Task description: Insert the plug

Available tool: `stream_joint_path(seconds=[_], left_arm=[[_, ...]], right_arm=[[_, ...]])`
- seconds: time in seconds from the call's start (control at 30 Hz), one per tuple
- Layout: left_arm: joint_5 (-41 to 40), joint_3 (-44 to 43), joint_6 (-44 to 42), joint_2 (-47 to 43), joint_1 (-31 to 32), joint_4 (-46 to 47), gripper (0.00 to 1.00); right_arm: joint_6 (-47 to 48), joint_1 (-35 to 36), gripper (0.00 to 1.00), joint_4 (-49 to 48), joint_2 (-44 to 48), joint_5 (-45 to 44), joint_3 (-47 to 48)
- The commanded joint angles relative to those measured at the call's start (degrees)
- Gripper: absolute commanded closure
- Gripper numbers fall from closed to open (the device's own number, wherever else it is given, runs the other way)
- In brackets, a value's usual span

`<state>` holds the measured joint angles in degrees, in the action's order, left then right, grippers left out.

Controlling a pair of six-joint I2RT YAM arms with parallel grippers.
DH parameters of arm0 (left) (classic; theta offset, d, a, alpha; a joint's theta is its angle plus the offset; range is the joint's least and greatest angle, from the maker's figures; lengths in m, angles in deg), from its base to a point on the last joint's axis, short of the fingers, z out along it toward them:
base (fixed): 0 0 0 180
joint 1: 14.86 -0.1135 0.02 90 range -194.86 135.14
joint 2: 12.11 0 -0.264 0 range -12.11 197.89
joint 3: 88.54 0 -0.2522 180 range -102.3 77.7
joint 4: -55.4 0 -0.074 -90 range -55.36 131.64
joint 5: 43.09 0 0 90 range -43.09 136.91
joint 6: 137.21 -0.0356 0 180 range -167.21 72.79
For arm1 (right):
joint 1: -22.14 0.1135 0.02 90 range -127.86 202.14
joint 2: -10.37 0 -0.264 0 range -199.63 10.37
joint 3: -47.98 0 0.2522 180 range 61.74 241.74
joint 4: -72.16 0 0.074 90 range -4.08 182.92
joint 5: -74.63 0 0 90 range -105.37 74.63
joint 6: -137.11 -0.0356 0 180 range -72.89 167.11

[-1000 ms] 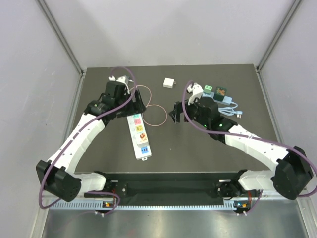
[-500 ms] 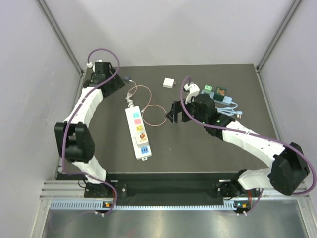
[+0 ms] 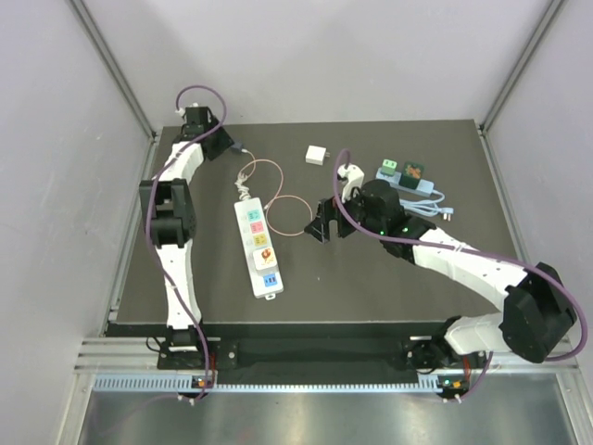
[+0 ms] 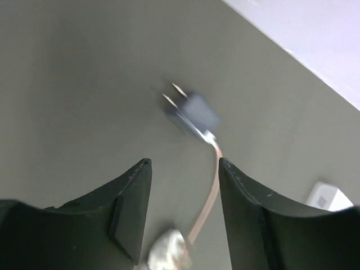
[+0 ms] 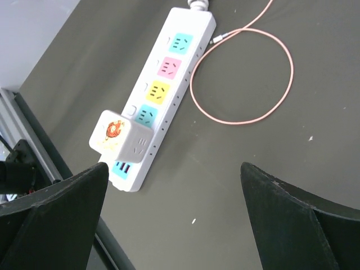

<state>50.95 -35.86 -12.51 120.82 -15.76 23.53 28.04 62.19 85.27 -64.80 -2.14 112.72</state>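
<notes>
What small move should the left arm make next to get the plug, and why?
Probably advance the left gripper toward the grey two-prong plug until its open jaws straddle the plug body. The plug lies loose on the table, just beyond the gripper, prongs pointing away from its cord, and nothing is held yet.

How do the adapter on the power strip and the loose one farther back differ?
The strip adapter bears an orange print; the loose adapter is plain. The strip adapter sits on the power strip; the loose adapter lies apart on the table. Both are white blocks.
</notes>
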Motion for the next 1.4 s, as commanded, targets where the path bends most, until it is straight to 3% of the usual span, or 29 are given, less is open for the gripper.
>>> stream_joint_path(seconds=[0.0,0.27,0.47,0.63,1.0,1.37], left_arm=[[0.4,-6.1,1.5,3.6,-0.7,0.6,0.42],[-2.7,-7.0,1.4,9.2,-0.8,7.1,0.28],[0.3,-8.2,1.3,12.7,-0.5,11.1,0.27],[1.1,-12.8,-0.1,15.8,0.7,9.1,0.3],[5.4,-12.8,-0.9,15.5,3.5,5.7,0.65],[14.1,-2.6,0.0,2.2,9.2,7.7,1.0]], right_arm=[[1.1,0.5,0.0,-2.9,-1.9,2.8,-0.4],[1.1,0.5,0.0,-3.9,-3.7,3.0,0.0],[2.5,0.5,0.0,-3.0,-5.2,2.4,1.6],[2.7,0.5,0.0,-2.8,-6.4,2.4,2.3],[2.6,0.5,0.0,-0.1,-6.1,1.7,2.7],[3.1,0.5,0.0,5.7,1.5,-6.7,0.7]])
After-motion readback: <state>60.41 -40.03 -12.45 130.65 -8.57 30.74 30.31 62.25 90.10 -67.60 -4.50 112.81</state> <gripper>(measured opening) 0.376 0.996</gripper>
